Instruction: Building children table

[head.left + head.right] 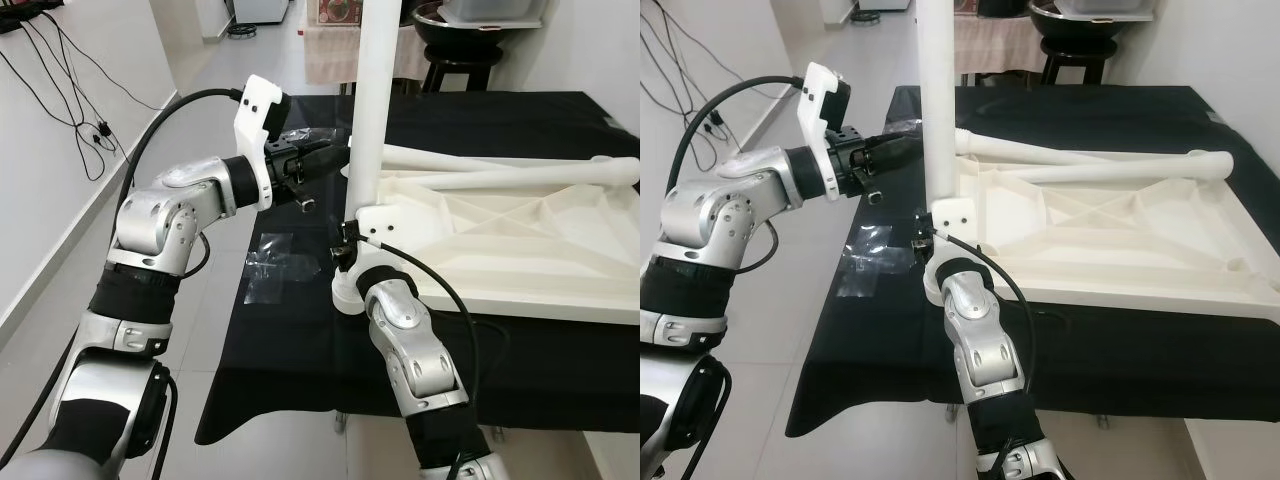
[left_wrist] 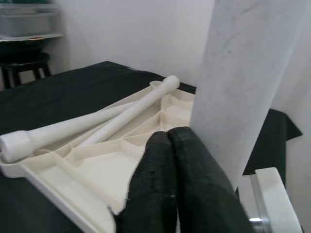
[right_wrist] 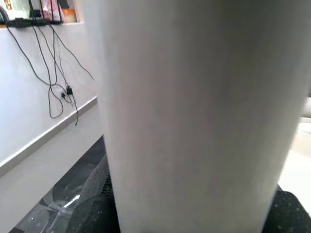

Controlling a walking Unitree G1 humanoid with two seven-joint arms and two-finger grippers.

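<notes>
Two silver arms are reaching over a surface [image 1: 300, 380] draped in black cloth in the left eye view. An upturned white tabletop [image 1: 520, 240] is lying on it, with two loose white legs [image 1: 500, 175] resting across its ribbed underside. A third, upright leg [image 1: 372, 100] is standing at the tabletop's near left corner. The left gripper [image 1: 335, 155] is pressing against this leg's left side, while the right gripper [image 1: 350, 235] is sitting at the leg's base; whether it is open cannot be told. A crumpled clear plastic bag [image 1: 270, 262] is lying on the cloth just left of the corner.

From the left wrist view, the black fingers [image 2: 170, 189] are lying closed together, touching the upright leg.

From the right wrist view, the upright leg is standing very close to the camera, with wall cables [image 3: 58, 92] hanging behind.
</notes>
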